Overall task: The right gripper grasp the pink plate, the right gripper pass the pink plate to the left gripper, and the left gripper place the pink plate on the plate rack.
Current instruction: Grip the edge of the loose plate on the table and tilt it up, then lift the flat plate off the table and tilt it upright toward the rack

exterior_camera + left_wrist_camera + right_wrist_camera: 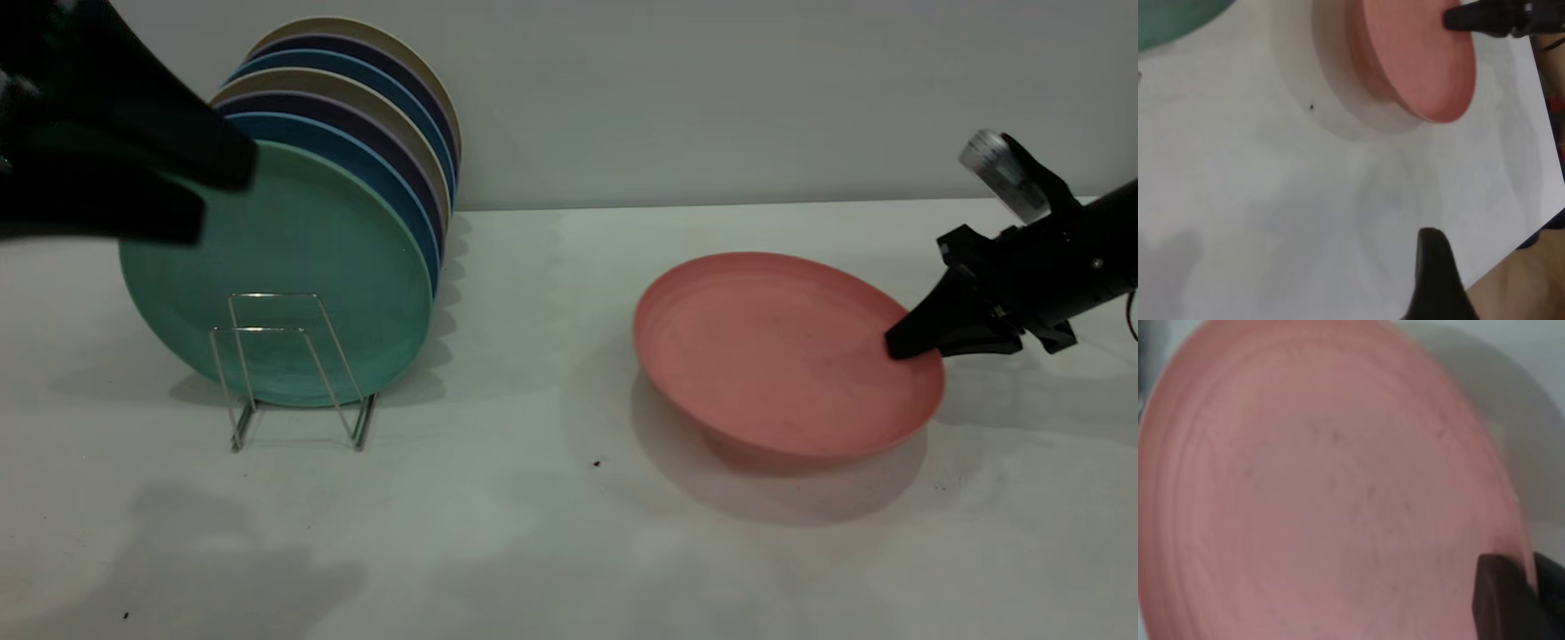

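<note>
White tabletop [551,533] spread across the frame. Plate rack [293,369] at left, packed with upright plates, front slot free. Pink plate [782,351] at centre right, lifted, tilted. Right pincer [916,342] clamped on its rim to carry it. Left pincer [213,191] at upper left, spread apart, moving.

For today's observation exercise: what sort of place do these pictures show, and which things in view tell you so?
Probably a robot test bench staged as a dish-drying spot: a bare white table against a plain wall, a plate rack full of upright coloured plates, and two black robot arms, the right gripper at the pink plate.
</note>
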`<state>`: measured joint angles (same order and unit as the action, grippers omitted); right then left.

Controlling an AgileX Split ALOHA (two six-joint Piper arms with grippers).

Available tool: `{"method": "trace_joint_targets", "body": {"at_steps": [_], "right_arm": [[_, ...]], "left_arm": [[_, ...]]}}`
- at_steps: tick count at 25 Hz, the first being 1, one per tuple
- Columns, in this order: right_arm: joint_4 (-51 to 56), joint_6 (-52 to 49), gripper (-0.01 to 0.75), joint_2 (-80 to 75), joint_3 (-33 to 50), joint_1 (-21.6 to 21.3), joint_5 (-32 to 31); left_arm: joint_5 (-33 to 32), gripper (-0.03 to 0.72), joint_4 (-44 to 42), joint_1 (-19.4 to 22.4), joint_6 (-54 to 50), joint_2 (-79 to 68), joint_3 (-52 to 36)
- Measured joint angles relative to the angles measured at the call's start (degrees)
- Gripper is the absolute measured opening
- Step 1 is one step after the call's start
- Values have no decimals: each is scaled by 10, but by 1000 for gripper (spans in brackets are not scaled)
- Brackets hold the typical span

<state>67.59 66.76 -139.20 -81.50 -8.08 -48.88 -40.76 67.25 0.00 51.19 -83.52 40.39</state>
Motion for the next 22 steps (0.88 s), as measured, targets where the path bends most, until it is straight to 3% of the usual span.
{"method": "trace_joint_targets", "body": {"at_steps": [10,22], "right_arm": [[-7,-6,14,3,0,51,-41],[9,-8,14,57,0,118,-58]], "left_arm": [[-1,497,189,0,169,-145,2],[-2,497,242,0,216,-185,6]]}}
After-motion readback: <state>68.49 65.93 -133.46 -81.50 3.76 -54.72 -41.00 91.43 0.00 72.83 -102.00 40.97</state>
